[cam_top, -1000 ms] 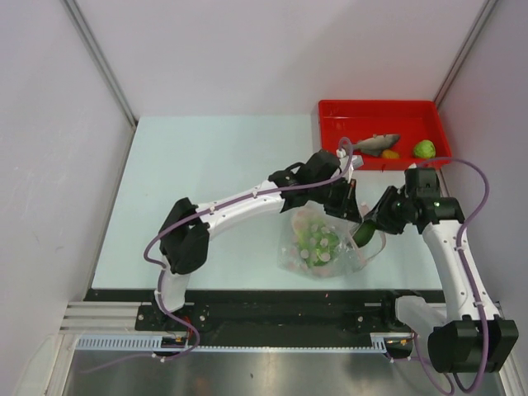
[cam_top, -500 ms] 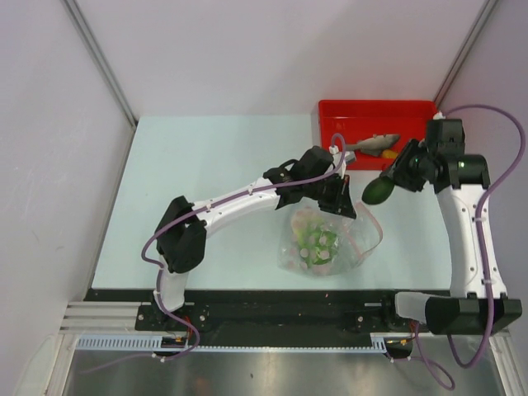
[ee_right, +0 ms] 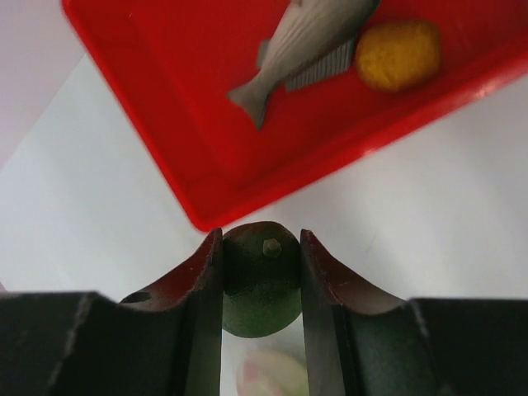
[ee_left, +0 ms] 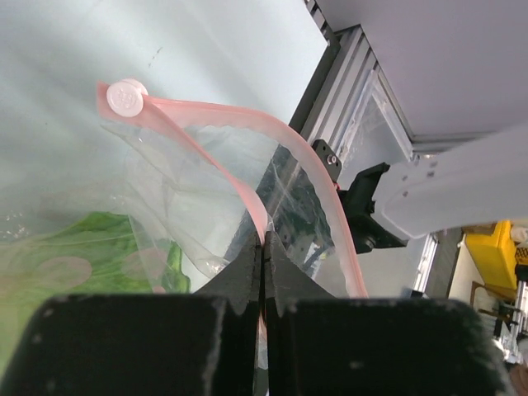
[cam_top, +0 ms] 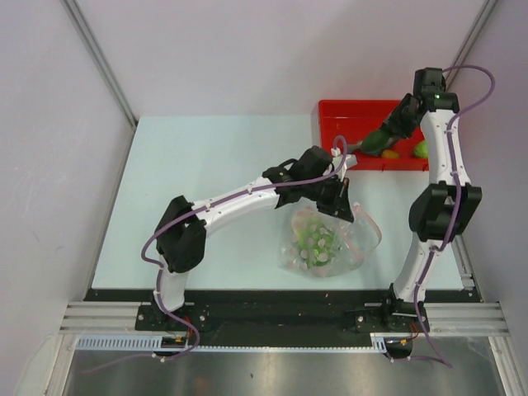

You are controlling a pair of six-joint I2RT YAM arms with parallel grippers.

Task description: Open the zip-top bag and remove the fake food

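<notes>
The clear zip-top bag lies near the table's front, its mouth open. My left gripper is shut on the bag's pinkish zip strip. Inside the bag I see leafy green fake food. My right gripper is shut on a dark green round fruit and hangs over the front edge of the red tray. In the tray lie a grey fish, an orange-brown fruit and a light green fruit.
The strip's white slider sits at one end of the bag mouth. The red tray stands at the back right corner, close to the right wall. The left arm stretches diagonally across the table's middle.
My right gripper has carried the dark green fruit up and back, from beside the bag's mouth to the tray's front edge. The left gripper has kept its hold on the zip strip.
</notes>
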